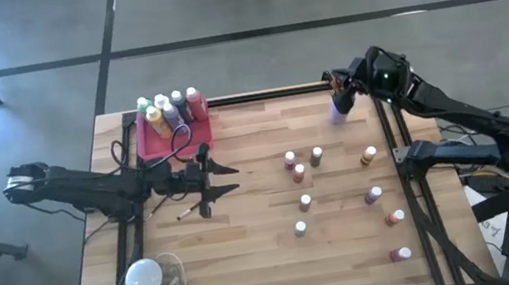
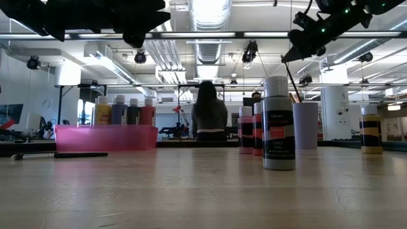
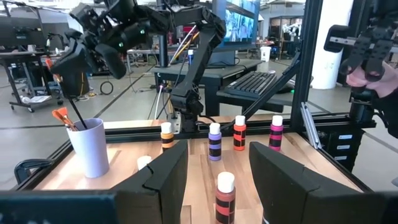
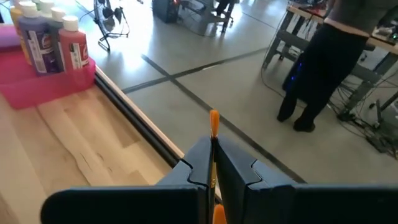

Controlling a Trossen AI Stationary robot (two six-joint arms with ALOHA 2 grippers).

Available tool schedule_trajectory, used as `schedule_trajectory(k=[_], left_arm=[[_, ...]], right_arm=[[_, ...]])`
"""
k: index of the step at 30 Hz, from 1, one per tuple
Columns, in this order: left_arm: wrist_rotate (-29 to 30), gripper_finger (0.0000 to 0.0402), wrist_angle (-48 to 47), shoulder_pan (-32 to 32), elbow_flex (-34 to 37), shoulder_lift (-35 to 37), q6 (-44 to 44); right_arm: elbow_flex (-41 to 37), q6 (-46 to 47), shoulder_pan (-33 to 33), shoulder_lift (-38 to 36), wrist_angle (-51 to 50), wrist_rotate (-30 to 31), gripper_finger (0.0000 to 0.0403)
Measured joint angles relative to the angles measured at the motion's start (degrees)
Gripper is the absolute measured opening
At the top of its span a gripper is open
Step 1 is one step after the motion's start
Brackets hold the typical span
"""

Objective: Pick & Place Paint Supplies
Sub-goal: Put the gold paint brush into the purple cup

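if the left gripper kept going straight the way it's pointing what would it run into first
Most likely the right arm, across the table from the open left gripper. The small bottles stand below that line. How far off the right arm is cannot be judged.

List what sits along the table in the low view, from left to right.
Paintbrush lying flat → pink tray with four bottles → two red bottles → nearest dark bottle → lavender cup → yellow-and-black bottle.

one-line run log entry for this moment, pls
right claw: shut on brush, above cup | left claw: open, empty, mid-table | pink tray: holds bottles
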State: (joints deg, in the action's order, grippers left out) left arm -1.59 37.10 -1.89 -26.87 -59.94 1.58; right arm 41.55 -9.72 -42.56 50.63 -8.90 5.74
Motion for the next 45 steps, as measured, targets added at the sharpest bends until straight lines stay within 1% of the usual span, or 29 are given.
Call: schedule_trajectory(k=[6,10,12,18,24,35,45], left_arm=[[0.01,0.0177,-0.03,0.0,0.0,0.0,-0.01],[0.01,0.0177,-0.07,0.0,0.0,0.0,-0.02],[0.01,0.0177,-0.07,0.0,0.0,0.0,-0.02],[0.01,0.0177,-0.08,0.0,0.0,0.0,-0.02],[0.18,0.0177,-0.09,0.0,0.0,0.0,-0.02],[0.18,0.0177,-0.09,0.0,0.0,0.0,-0.02],[0.18,0.0177,-0.09,0.0,0.0,0.0,-0.02]], right_arm=[[-4.39,0.78,-2.15,0.0,3.71,-0.6,0.0009],[-7.27,1.86,-3.72,0.0,5.04,-3.05,0.0009],[-8.74,2.12,-4.49,0.0,5.76,-3.22,0.0009],[-14.44,3.27,-5.55,-0.52,11.49,-3.53,0.0009],[-18.24,3.99,-6.21,-0.59,13.84,-4.45,0.0009],[-21.43,4.78,-6.26,-0.63,15.17,-4.42,0.0012],[-21.24,5.31,-6.25,-0.63,16.43,-4.29,0.0044]])
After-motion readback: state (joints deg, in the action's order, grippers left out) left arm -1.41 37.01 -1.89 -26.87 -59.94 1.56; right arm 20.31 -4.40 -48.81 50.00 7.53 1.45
